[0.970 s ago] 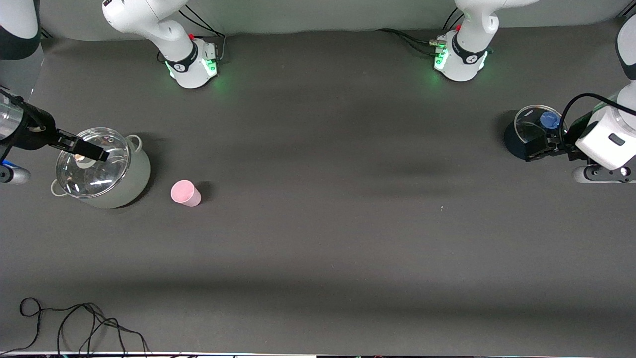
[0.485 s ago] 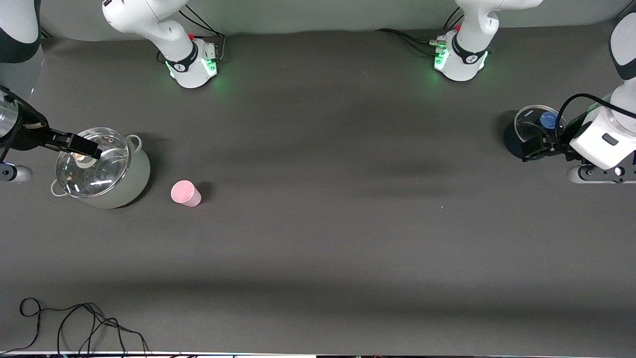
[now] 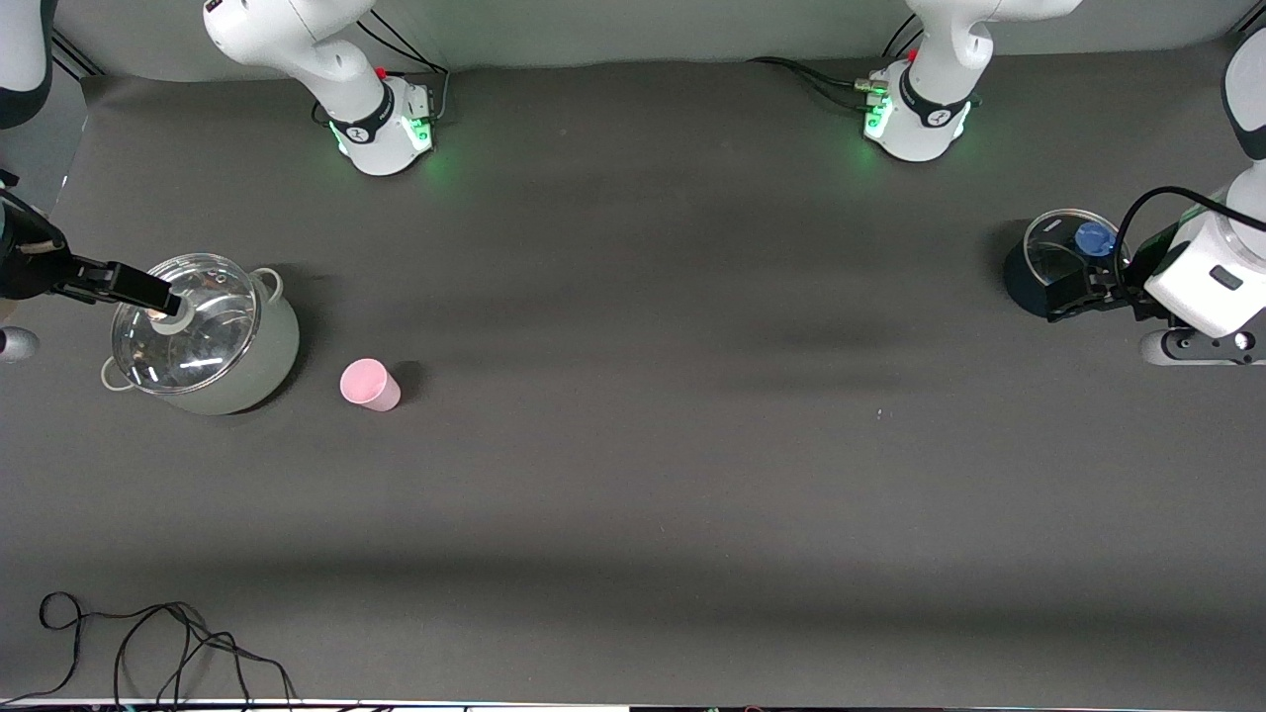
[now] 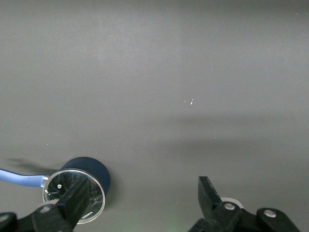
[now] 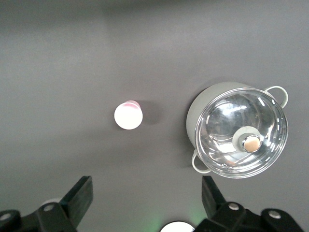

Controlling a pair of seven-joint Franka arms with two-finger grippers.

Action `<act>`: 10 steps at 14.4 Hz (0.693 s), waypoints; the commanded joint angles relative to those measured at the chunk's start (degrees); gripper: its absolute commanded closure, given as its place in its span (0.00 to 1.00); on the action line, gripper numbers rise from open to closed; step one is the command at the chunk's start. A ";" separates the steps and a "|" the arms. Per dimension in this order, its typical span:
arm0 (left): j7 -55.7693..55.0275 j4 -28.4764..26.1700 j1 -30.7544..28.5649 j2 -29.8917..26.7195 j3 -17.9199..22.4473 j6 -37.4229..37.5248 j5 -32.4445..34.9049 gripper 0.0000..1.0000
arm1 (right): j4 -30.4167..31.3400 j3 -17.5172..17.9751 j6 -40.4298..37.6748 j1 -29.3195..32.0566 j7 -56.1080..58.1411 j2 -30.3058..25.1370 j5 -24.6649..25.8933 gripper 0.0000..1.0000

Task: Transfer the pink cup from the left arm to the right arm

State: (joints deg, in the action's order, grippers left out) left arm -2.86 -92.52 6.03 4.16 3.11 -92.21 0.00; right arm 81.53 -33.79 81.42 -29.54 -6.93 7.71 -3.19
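Note:
The pink cup [image 3: 369,384] [image 5: 128,116] stands alone on the dark table, beside the grey pot [image 3: 259,361] and a little nearer to the front camera. My right gripper [image 3: 158,295] [image 5: 147,193] hangs open over the edge of that pot's glass lid, apart from the cup, with nothing between its fingers. At the left arm's end of the table my left gripper [image 3: 1073,294] [image 4: 144,193] is open and empty, over a small dark pot [image 3: 1029,277] [image 4: 91,166].
The grey pot [image 5: 203,104] has two loop handles and a glass lid with a round knob [image 5: 250,143]. The dark pot carries a glass lid [image 4: 72,193] and a blue handle [image 4: 19,178]. A black cable [image 3: 148,643] lies coiled at the front corner on the right arm's end.
My right gripper has drawn back across the pot's lid toward the right arm's end of the table. The left arm has shifted only slightly. The pink cup has not moved.

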 commanded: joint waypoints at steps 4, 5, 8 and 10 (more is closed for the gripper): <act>3.74 -0.29 0.74 -1.08 1.11 0.18 -0.27 0.00 | 13.19 19.27 9.54 20.03 4.71 -10.68 0.73 0.00; 3.74 -0.20 0.74 -1.00 1.20 0.27 -0.18 0.00 | 14.34 19.81 9.98 21.44 7.78 -11.48 0.81 0.00; 3.48 -0.03 0.83 -0.56 1.11 0.36 -0.27 0.00 | 15.49 20.25 12.26 23.83 14.74 -12.27 0.99 0.00; 2.78 0.67 1.00 -0.29 1.03 0.27 -0.09 0.00 | 15.50 22.62 12.27 25.92 14.76 -13.24 1.34 0.00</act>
State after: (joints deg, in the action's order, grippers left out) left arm 0.15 -92.45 6.04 4.16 3.48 -92.15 0.00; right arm 95.01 -14.04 92.27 -5.75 6.37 -3.30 -3.18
